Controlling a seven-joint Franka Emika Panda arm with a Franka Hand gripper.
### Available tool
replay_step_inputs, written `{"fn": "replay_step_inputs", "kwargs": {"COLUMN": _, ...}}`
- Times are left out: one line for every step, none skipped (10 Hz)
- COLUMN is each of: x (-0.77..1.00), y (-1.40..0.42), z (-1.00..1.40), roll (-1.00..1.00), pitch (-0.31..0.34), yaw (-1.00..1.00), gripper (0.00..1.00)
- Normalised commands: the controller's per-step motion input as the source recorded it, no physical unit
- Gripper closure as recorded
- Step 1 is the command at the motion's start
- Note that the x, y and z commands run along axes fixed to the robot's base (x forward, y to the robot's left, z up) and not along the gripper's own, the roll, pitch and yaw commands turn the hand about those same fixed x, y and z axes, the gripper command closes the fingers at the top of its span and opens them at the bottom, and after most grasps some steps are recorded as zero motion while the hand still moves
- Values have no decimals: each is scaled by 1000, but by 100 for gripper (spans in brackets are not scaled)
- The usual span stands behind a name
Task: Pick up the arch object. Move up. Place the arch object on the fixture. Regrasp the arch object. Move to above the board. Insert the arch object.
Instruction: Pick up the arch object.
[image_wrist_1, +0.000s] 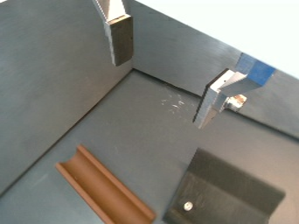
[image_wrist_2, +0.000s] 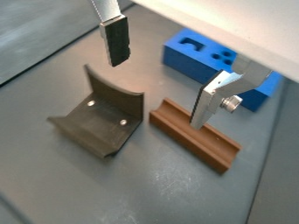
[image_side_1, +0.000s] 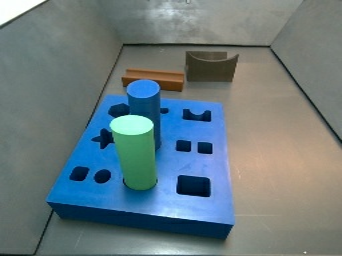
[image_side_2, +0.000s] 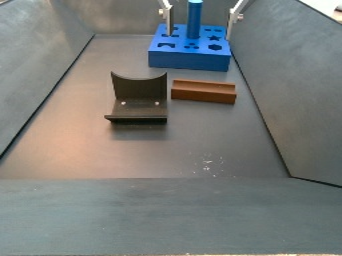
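- The board (image_side_1: 147, 175): bright-blue slab with shaped cut-outs, filling the lower centre of a side view; in a side view (image_side_2: 187, 48) it lies at top centre, and a corner shows in a wrist view (image_wrist_2: 198, 57).
- The green cylinder (image_side_1: 132, 152) stands upright in the board, lower left of centre in a side view.
- The blue cylinder (image_side_1: 143, 108) stands upright in the board just behind the green one; seen again at the top of a side view (image_side_2: 193, 20).
- The fixture (image_side_2: 138, 97): dark bracket with a curved upright wall on a base plate, left of centre in a side view, on the floor; upper right of centre in a side view (image_side_1: 210, 65).
- The arch object (image_side_2: 203, 91): orange-brown bar lying flat on the floor, just beside the fixture and between it and the board; untouched. It appears in both wrist views (image_wrist_2: 197, 136) (image_wrist_1: 105, 186).
- The gripper (image_wrist_2: 163, 74): wide open, holding nothing, hanging above the floor over the fixture and arch object; its fingers (image_wrist_1: 119, 39) are well apart.
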Motion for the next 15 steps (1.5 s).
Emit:
{"fn": "replay_step_inputs", "kwargs": {"x": 0, "y": -40, "z": -197, "roll": 0, "pitch": 0, "yaw": -1000, "gripper": 0}}
{"fn": "replay_step_inputs", "kwargs": {"x": 0, "y": -83, "z": -277, "roll": 0, "pitch": 0, "yaw": -1000, "gripper": 0}}
{"fn": "replay_step_inputs", "kwargs": {"x": 391, "y": -37, "z": -177, "roll": 0, "pitch": 0, "yaw": -631, "gripper": 0}}
{"fn": "replay_step_inputs", "kwargs": {"x": -154, "y": -40, "z": -220, "roll": 0, "pitch": -106, "yaw": 0, "gripper": 0}}
{"fn": "replay_step_inputs", "kwargs": {"x": 60, "y": -429, "z": -823, "roll": 0, "pitch": 0, "yaw": -274, "gripper": 0}}
{"fn": "replay_step_inputs", "kwargs": {"x": 0, "y": -620, "z": -894, "roll": 73, "pitch": -114, "yaw": -531, "gripper": 0}}
{"fn": "replay_step_inputs", "kwargs": {"x": -100, "y": -580, "z": -831, "roll": 56, "pitch": -160, "yaw": -669, "gripper": 0}}
{"fn": "replay_step_inputs", "kwargs": {"x": -43, "y": -363, "z": -737, "roll": 21, "pitch": -111, "yaw": -826, "gripper": 0}}
{"fn": "replay_step_inputs", "kwargs": {"x": -9, "y": -97, "z": -734, "roll": 0, "pitch": -54, "yaw": -997, "gripper": 0}}
{"fn": "replay_step_inputs", "kwargs": {"x": -20, "y": 0, "z": -769, "roll": 0, "pitch": -56, "yaw": -1000, "gripper": 0}}
{"fn": "replay_step_inputs", "kwargs": {"x": -23, "y": 0, "z": -771, "roll": 0, "pitch": -59, "yaw": -1000, "gripper": 0}}
{"fn": "replay_step_inputs", "kwargs": {"x": -23, "y": 0, "z": -769, "roll": 0, "pitch": -59, "yaw": -1000, "gripper": 0}}
{"fn": "replay_step_inputs", "kwargs": {"x": -20, "y": 0, "z": -757, "roll": 0, "pitch": -61, "yaw": -1000, "gripper": 0}}
{"fn": "replay_step_inputs", "kwargs": {"x": -17, "y": 0, "z": -694, "roll": 0, "pitch": -69, "yaw": -1000, "gripper": 0}}
{"fn": "replay_step_inputs", "kwargs": {"x": 0, "y": -54, "z": -511, "roll": -47, "pitch": -69, "yaw": -971, "gripper": 0}}
